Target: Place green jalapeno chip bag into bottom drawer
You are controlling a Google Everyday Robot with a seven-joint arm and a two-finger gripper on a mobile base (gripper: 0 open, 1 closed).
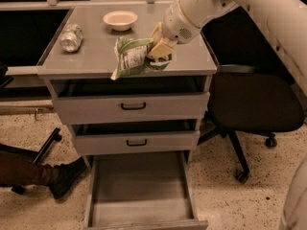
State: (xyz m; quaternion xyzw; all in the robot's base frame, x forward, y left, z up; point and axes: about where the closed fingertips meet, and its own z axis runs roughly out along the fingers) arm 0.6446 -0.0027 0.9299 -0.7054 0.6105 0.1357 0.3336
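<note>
The green jalapeno chip bag [133, 56], crumpled green and white, hangs at the front edge of the grey cabinet top [91, 61]. My gripper [159, 47] is shut on the bag's right end, over the front right part of the top. The white arm reaches in from the upper right. The bottom drawer [141, 198] is pulled open below the cabinet and its grey inside holds nothing.
A crushed silver can [71, 37] lies at the left of the top and a cream bowl [120, 19] at the back. Two shallower drawers with black handles [133, 106] are shut. A dark office chair [254, 104] stands at right. A person's foot [57, 176] lies left of the open drawer.
</note>
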